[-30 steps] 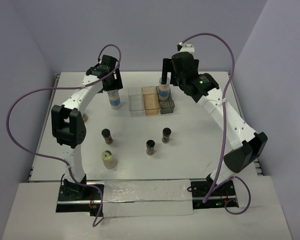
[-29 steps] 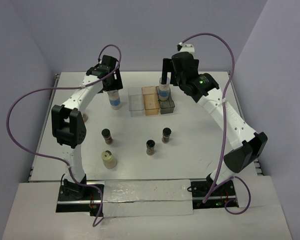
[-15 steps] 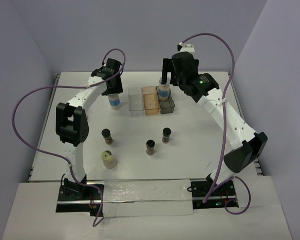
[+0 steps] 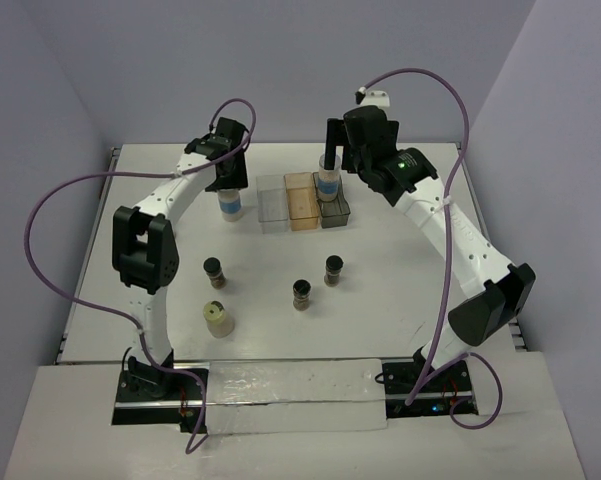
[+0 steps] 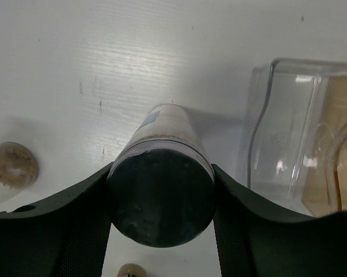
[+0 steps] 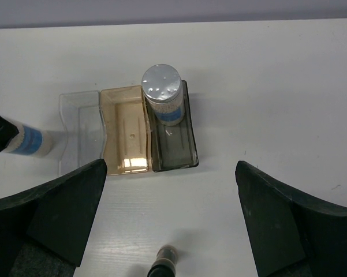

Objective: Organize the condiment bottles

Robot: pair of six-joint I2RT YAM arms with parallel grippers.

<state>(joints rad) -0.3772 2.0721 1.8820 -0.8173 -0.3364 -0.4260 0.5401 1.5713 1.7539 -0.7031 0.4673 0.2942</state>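
Observation:
My left gripper [image 4: 228, 178] [image 5: 161, 199] is shut on the cap end of a clear blue-labelled bottle [image 4: 230, 203] [image 5: 161, 173] just left of the clear tray; its base is on or close to the table. A second blue-labelled bottle [image 4: 327, 183] [image 6: 161, 92] stands in the back of the grey tray [image 4: 338, 212] [image 6: 176, 147]. My right gripper [image 4: 338, 148] [image 6: 170, 213] hangs open above it, holding nothing. Three dark jars [image 4: 213, 271] [image 4: 301, 294] [image 4: 333, 270] and a cream-capped bottle [image 4: 218, 319] stand on the near table.
A clear tray [image 4: 271, 203] [image 5: 283, 138] and an amber tray [image 4: 301, 200] [image 6: 124, 130] sit side by side left of the grey one. A pale round cap [image 5: 11, 164] shows left of the held bottle. One dark jar [image 6: 163, 262] stands below my right fingers.
My left gripper has closed on the blue-labelled bottle and its wrist has shifted slightly right. The right arm and the other bottles have not moved.

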